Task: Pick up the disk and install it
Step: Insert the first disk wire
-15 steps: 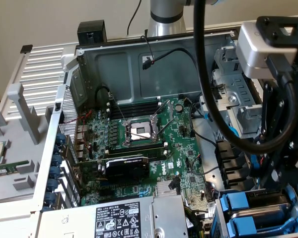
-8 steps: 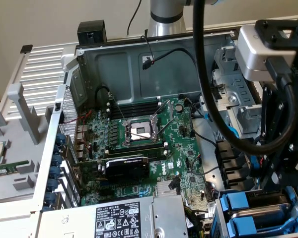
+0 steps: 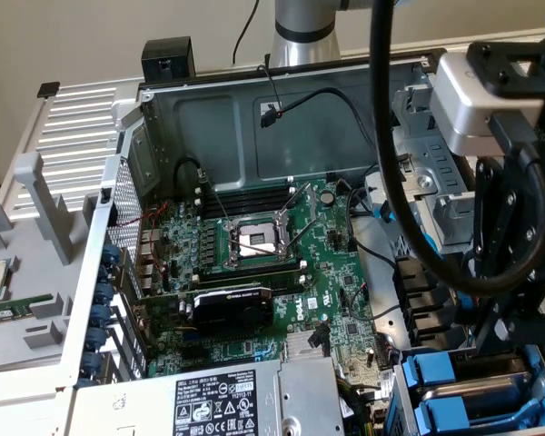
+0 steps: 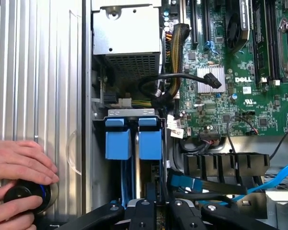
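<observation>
The disk stands on edge in the drive bay at the case's corner. Its blue carrier tab points away from my wrist, and a thin strip of its grey and green edge runs back between my fingers. My gripper is above the bay and does not hold the disk yet. In the exterior view the gripper hangs low at the right, just above the blue-framed disk in the bay.
A second blue carrier sits in the slot beside the disk. Black cables and a blue ribbon run close to the bay. A person's hands rest on a black knob on the ribbed side panel. The motherboard lies open.
</observation>
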Robot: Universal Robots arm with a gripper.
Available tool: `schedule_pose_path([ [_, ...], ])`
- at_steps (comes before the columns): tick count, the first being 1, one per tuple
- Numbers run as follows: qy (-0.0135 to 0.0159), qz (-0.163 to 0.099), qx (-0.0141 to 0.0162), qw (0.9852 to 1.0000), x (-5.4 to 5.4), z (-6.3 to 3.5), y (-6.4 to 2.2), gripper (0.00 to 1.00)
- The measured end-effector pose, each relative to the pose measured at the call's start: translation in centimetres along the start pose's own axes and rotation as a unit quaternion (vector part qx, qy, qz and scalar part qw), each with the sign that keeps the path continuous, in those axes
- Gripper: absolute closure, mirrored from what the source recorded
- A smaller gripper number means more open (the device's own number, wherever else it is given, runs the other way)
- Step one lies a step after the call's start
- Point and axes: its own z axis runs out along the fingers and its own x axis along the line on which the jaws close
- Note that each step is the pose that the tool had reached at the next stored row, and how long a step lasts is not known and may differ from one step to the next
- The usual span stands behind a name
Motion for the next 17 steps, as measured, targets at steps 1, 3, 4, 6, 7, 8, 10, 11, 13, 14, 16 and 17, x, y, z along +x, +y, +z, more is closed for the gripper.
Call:
schedule_pose_path([
  [1,-0.0001,0.000,0.0000,1.0000,0.00,0.09,-0.01,0.83],
  [3,0.0001,0.000,-0.0003,1.0000,-0.02,0.23,-0.02,0.83],
  [4,0.0002,0.000,-0.0004,1.0000,-0.02,0.25,-0.03,0.83],
  [6,0.0000,0.000,-0.0004,1.0000,-0.02,0.31,-0.04,0.83],
  [7,0.0000,0.000,-0.0004,1.0000,-0.02,0.36,-0.04,0.83],
  [8,0.0001,0.000,-0.0005,1.0000,-0.04,0.39,-0.05,0.83],
  [10,0.0000,0.000,-0.0005,1.0000,-0.13,0.48,-0.09,0.83],
  [11,-0.0001,0.000,-0.0005,1.0000,-0.17,0.52,-0.11,0.83],
  [13,0.0001,0.000,-0.0005,1.0000,-0.18,0.55,-0.11,0.83],
  [14,0.0001,0.000,-0.0005,1.0000,-0.19,0.58,-0.11,0.83],
  [16,0.0000,0.000,-0.0005,1.0000,-0.19,0.69,-0.12,0.83],
  [17,0.0001,0.000,-0.0005,1.0000,-0.20,0.73,-0.13,0.83],
])
